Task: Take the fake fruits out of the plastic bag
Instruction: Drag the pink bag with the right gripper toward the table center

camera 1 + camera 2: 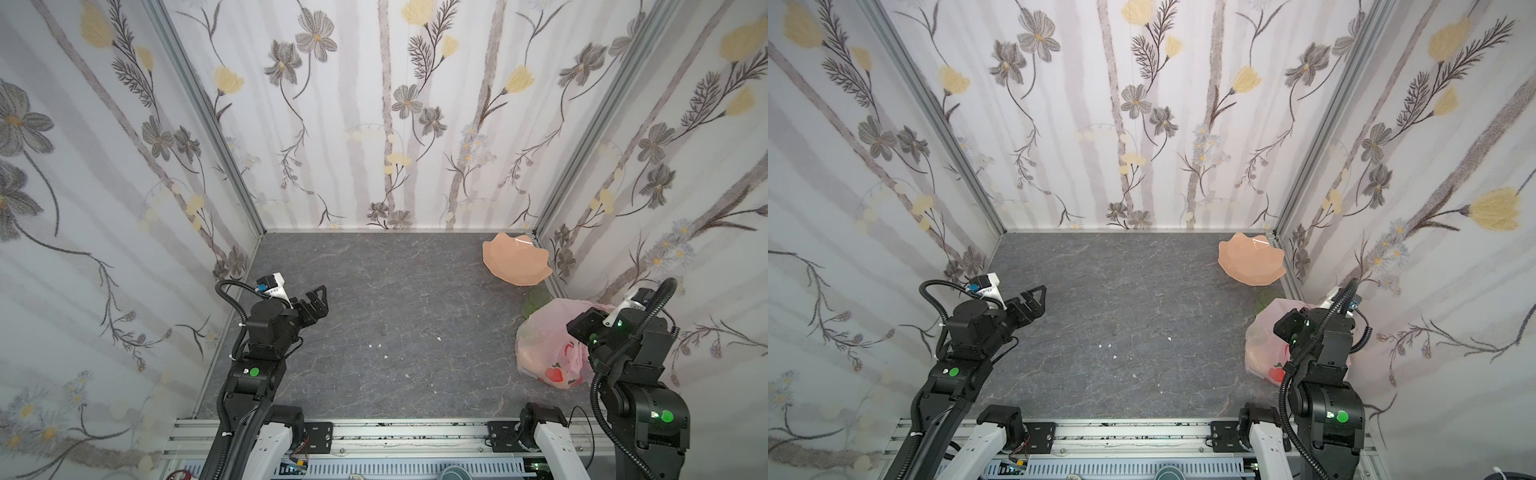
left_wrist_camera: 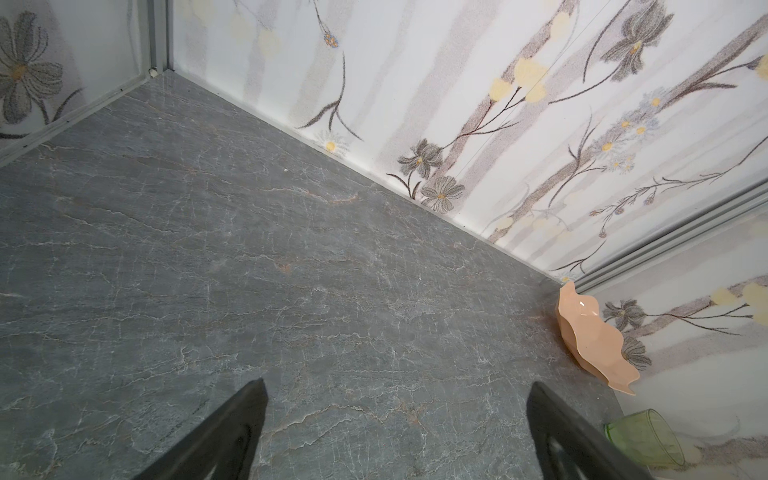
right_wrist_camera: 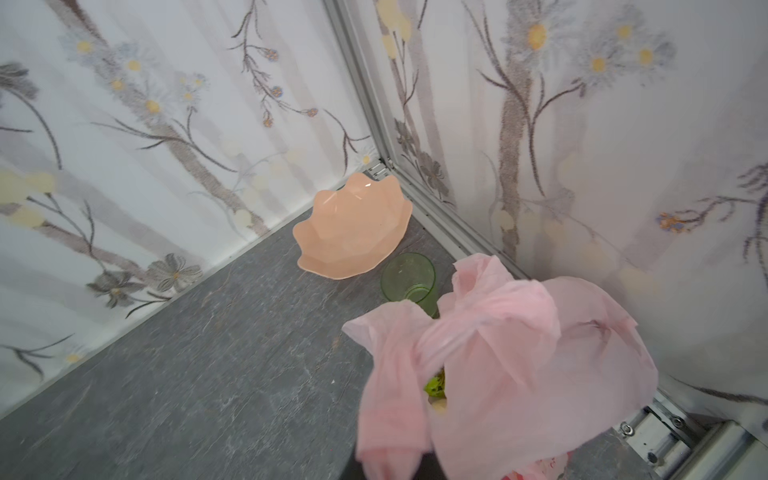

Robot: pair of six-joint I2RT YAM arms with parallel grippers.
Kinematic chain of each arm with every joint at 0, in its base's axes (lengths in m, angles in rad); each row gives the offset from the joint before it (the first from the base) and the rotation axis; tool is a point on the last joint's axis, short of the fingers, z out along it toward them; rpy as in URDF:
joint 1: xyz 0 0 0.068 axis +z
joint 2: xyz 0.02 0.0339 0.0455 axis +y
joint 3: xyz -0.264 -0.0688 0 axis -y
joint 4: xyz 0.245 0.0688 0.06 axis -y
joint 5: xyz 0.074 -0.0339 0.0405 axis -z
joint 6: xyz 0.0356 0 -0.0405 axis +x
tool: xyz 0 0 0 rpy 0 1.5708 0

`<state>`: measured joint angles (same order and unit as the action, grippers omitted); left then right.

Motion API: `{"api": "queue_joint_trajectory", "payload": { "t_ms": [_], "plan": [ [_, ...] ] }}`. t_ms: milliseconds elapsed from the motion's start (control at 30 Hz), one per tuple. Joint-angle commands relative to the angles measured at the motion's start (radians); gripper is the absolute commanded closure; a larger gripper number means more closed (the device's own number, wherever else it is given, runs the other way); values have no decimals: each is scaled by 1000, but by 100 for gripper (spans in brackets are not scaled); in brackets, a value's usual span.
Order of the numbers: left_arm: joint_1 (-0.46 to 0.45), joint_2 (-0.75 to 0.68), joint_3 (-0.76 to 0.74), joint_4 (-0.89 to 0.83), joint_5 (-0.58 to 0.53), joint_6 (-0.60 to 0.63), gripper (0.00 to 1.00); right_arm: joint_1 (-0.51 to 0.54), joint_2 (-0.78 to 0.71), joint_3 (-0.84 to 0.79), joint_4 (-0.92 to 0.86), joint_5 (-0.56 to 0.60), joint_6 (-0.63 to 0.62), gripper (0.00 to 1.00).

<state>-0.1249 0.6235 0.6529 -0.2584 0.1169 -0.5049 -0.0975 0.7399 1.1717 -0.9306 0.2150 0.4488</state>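
Nearest you, at the lower right of both top views, your right arm [image 1: 623, 349] leans over the plastic bag [image 1: 544, 336], which sits on the table [image 1: 395, 311] against the right wall. Its end effector is pressed together, but the arm hides it from above. In the right wrist view gathered pink film fills the lower right, so you cannot tell whether it pinches the bag. The bag's red print [image 1: 555, 374] is too crumpled to read. Of the fake fruits [image 3: 434, 382] you get only a green sliver in a gap of the film. At lower left, your left end effector [image 2: 397, 382] is spread wide over bare table, holding nothing. White flecks [image 1: 376, 345] dot the middle. Just beyond the bag stands a green cup [image 1: 536, 301], partly covered by it. Farther off, a peach scalloped plate [image 1: 515, 262] sits near the far right corner.
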Motion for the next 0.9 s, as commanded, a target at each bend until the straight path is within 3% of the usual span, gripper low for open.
{"api": "queue_joint_trajectory", "payload": {
  "t_ms": [0,267,533,867],
  "plan": [
    [4,-1,0,11,-19,-8,0,63,21,38,-3,-72,36,100],
    [11,7,-4,12,-24,-18,0,305,89,82,39,-15,125,100],
    [19,2,-11,11,-31,-21,0,803,361,250,138,281,211,100],
    [30,-12,-14,10,-41,-18,0,1006,770,580,238,311,95,100]
  ]
}}
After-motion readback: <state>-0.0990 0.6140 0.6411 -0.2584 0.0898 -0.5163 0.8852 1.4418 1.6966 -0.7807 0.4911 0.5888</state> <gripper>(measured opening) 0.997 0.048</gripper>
